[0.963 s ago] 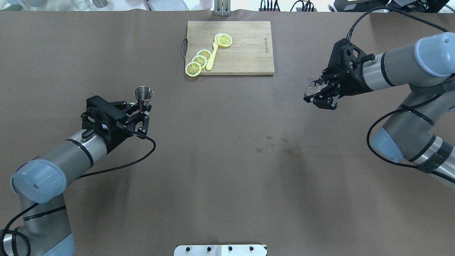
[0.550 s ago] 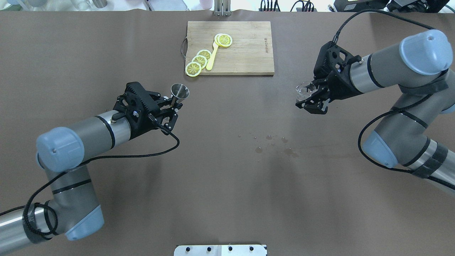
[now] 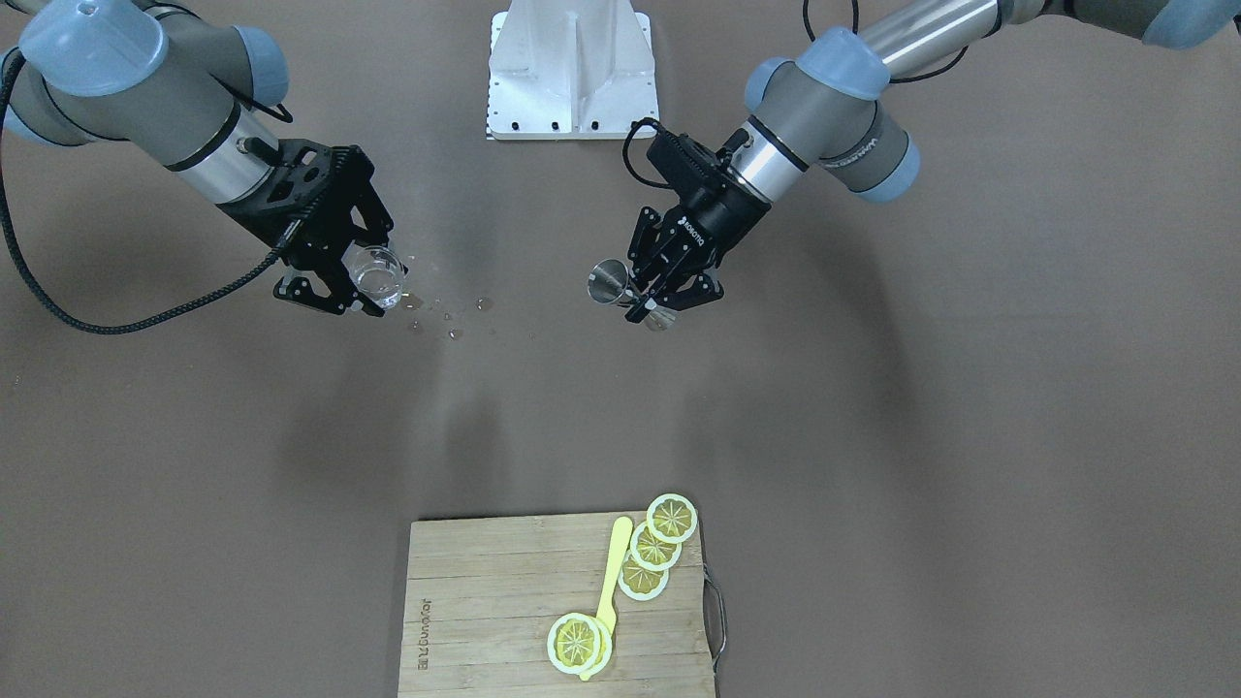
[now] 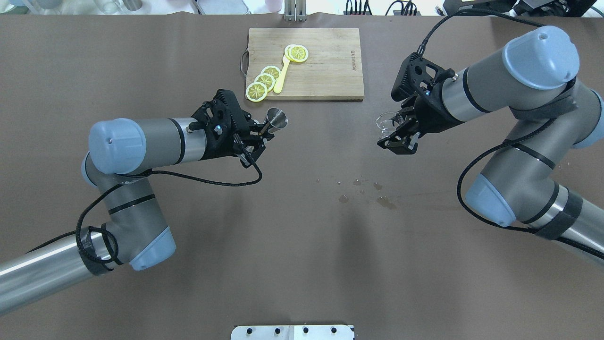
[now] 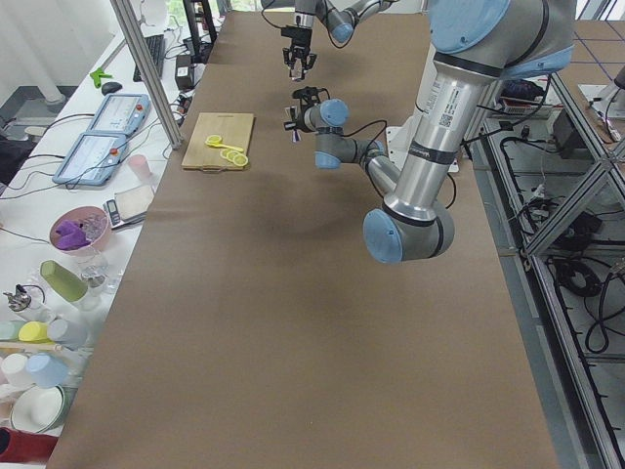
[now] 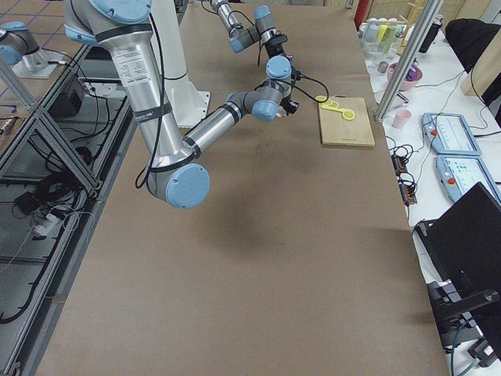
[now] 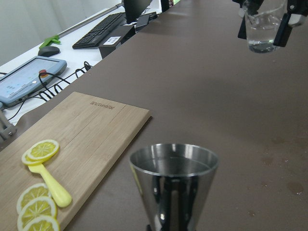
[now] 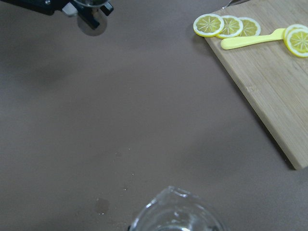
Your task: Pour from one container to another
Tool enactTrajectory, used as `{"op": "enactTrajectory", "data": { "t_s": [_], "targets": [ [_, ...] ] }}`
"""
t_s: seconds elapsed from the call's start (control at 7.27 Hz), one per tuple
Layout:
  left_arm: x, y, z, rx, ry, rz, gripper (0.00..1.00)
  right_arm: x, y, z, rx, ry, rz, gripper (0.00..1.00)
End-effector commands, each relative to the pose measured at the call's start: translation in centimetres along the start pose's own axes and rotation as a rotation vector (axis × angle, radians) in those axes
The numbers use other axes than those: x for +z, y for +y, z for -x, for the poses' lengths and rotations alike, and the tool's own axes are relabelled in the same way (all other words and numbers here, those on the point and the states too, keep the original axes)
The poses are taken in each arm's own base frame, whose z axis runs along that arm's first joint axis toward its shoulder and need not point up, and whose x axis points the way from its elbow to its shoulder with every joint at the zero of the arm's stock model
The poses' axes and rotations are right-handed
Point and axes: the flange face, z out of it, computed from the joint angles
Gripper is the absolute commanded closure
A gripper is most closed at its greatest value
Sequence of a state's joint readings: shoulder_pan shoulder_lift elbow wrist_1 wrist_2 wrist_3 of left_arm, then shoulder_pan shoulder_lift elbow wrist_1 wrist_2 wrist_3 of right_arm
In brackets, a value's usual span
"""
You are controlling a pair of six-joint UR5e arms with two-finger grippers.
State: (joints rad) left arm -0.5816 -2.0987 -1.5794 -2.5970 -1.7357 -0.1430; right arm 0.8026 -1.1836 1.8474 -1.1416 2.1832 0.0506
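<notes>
A steel jigger [image 4: 276, 118] hangs above the table left of centre, and my left gripper [image 4: 258, 137] is shut on its lower cone. In the left wrist view the jigger [image 7: 173, 180] stands upright and fills the near foreground. A clear glass [image 4: 388, 122] with a little water is held off the table at right, my right gripper [image 4: 399, 138] shut around it. The front view shows the glass [image 3: 377, 271] at left and the jigger [image 3: 612, 281] right of it, well apart. The glass rim [image 8: 176, 212] shows at the bottom of the right wrist view.
A wooden cutting board [image 4: 325, 71] at the far centre carries lemon slices [image 4: 263, 81] and a yellow spoon-like tool [image 4: 282, 75]. Water drops [image 4: 359, 189] dot the brown table between the arms. The robot base [image 3: 572, 68] stands at the near edge.
My left arm has swung the jigger right and farther out, toward the table's centre. My right arm has carried the glass leftward, so the two containers are closer together.
</notes>
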Motion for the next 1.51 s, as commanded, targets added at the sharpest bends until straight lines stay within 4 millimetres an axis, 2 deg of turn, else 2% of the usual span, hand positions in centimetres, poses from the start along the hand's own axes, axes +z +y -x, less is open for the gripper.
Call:
{"op": "enactTrajectory", "data": {
  "t_s": [0.0, 0.14, 0.28, 0.41, 0.83, 1.1, 1.38],
  "targets": [
    [2.2, 0.9, 1.8, 0.042, 0.141, -0.022, 1.0, -0.1, -1.9, 0.9, -0.027, -0.013, 0.035, 1.0],
    [4.1, 1.5, 3.0, 0.068, 0.177, -0.044, 1.0, -0.4, -3.4, 2.0, -0.01, -0.023, 0.069, 1.0],
    [5.6, 0.7, 3.5, 0.083, 0.202, -0.06, 1.0, -1.0, -3.7, 3.4, 0.003, -0.034, 0.103, 1.0],
    [6.7, 0.5, 3.4, 0.09, 0.234, -0.056, 1.0, -0.6, -3.5, 4.0, 0.0, -0.041, 0.111, 1.0],
    [8.1, -0.4, 3.2, 0.121, 0.251, -0.093, 1.0, 0.2, -3.6, 3.9, 0.031, -0.023, 0.171, 1.0],
    [9.0, -1.1, 2.2, 0.135, 0.266, -0.136, 1.0, 0.8, -4.7, 4.2, 0.041, -0.002, 0.205, 1.0],
    [10.0, -1.2, -0.7, 0.134, 0.267, -0.163, 1.0, 1.5, -5.0, 4.1, 0.038, 0.012, 0.212, 1.0]
  ]
}}
